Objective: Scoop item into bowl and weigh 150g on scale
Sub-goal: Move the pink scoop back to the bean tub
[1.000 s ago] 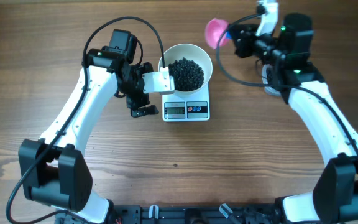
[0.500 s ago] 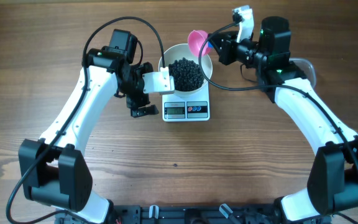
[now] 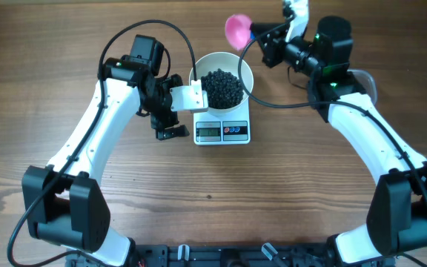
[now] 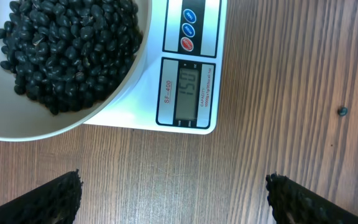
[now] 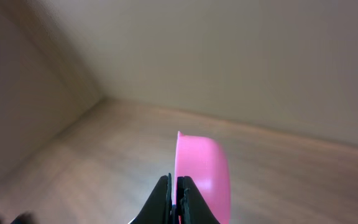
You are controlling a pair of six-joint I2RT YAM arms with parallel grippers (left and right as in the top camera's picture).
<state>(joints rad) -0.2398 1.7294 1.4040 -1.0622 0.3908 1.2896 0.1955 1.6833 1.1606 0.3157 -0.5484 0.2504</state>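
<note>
R end effector clamped on pink scoop, clear of bowl; L end effector wide, empty; beans in, scale shows 150; looks done.

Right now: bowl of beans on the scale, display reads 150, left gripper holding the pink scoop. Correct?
Wrong arm. The right gripper is shut on the pink scoop, per the overhead view; the left gripper is open, empty. The bowl, scale and reading stand.

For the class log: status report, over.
Left gripper open. Right gripper shut on pink scoop. White round bowl of black beans on flat white scale, reading 150. Nothing obstructing.
</note>
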